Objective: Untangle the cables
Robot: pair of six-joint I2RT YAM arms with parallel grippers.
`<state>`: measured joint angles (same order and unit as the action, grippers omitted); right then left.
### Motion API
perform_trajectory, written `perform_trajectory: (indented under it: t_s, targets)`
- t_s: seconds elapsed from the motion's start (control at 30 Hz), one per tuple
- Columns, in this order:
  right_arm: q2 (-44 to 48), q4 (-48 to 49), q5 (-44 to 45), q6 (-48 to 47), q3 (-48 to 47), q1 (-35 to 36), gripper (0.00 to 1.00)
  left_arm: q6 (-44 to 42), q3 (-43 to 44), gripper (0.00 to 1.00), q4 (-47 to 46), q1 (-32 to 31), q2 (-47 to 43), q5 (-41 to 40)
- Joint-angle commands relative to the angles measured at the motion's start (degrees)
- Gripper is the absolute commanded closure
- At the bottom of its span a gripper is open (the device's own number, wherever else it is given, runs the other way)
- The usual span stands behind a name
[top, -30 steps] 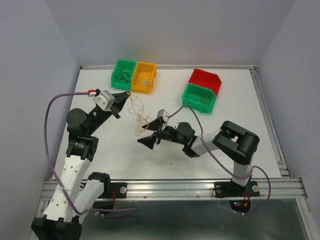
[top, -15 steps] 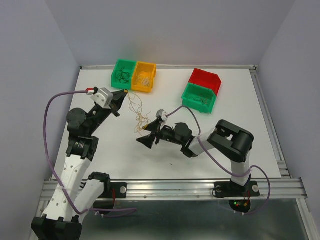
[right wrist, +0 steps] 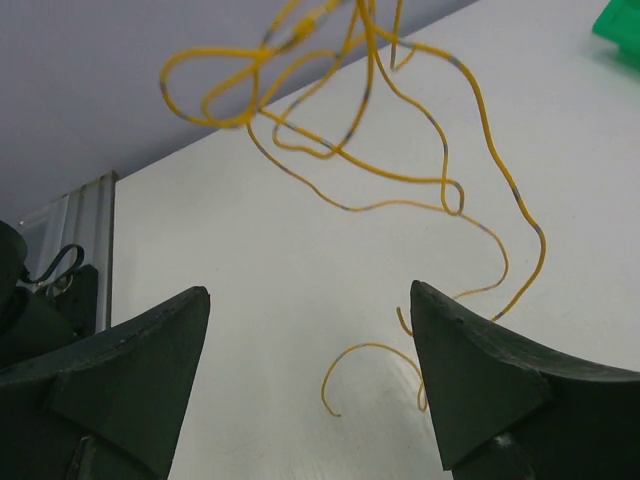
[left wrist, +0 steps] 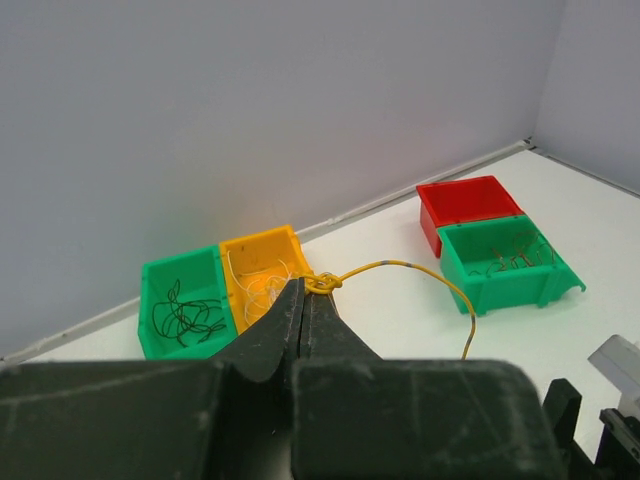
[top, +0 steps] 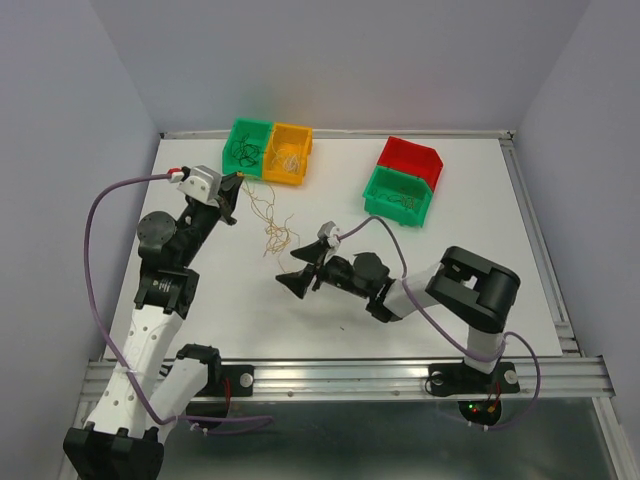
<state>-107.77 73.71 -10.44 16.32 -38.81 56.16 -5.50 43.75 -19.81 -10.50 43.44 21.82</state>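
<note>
The yellow cables (left wrist: 322,284) were pinched by the left end effector (top: 239,181) at upper left; the right end effector (top: 289,278) was spread, centre frame.

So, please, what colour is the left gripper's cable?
The cable is yellow; left wrist view shows it best.
</note>
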Motion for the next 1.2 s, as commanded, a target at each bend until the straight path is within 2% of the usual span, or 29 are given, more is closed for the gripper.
perform_trajectory:
  t_s: [0.0,0.23,0.37,0.67,0.87,0.93,1.17]
  targets:
    - [6.3,15.4,9.7,-5.6,0.5,1.4,0.14,0.3,2.4,1.00,-2.6,-0.2,-0.8,-1.4]
    - [11.3,6.1,23.4,-10.6,0.8,3.9,0.14,0.3,2.2,1.00,-2.8,-0.2,-1.3,-2.0]
    - [10.8,2.6,24.4,-11.8,-1.6,5.6,0.14,0.3,2.2,1.00,-2.7,-0.1,-1.3,-1.8]
    - [3.7,0.7,27.4,-13.3,-9.3,10.2,0.14,0.3,2.4,1.00,-2.4,-0.2,-1.4,-1.8]
    - [-0.7,-0.2,37.6,-14.9,-15.0,13.0,0.15,0.4,2.4,1.00,-2.2,-0.2,-1.9,-1.7]
    - [-1.7,-0.4,40.8,-14.0,-15.8,13.0,0.18,0.4,2.4,1.00,-2.1,-0.1,-2.1,-1.7]
    - [-1.7,-0.9,46.9,-12.8,-14.7,13.2,0.20,0.0,2.3,1.00,-2.1,-0.2,-1.9,-2.9]
